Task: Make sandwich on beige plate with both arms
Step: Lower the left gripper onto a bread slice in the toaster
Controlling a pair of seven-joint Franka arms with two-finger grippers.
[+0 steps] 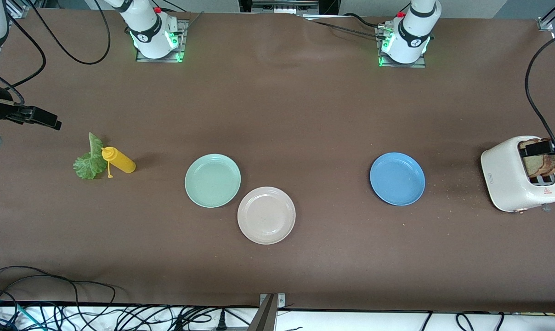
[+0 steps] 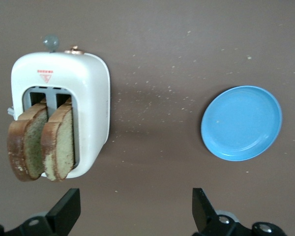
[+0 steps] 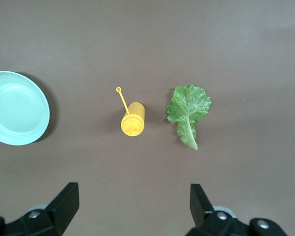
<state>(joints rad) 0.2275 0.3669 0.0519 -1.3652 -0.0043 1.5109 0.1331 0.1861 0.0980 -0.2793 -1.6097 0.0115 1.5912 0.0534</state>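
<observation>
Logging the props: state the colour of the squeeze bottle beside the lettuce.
Yellow, cap included: the squeeze bottle shows best in the right wrist view.

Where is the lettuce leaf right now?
The lettuce leaf lies flat on the table toward the right arm's end, right beside the yellow squeeze bottle, apart from the mint-green plate.

Mint plate [image 1: 212,180] at mid-table — the landmark. Blue plate [image 1: 397,179] well apart from it, toward the left arm's end. White toaster [image 1: 518,174] still farther that way, near the table's edge, crumbs [image 2: 174,91] scattered between toaster and blue plate. Yellow bottle [image 1: 118,160] toward the right arm's end from the mint plate — upright, cap dangling on its strap. Cables [image 1: 75,312] along the table's near edge.
</observation>
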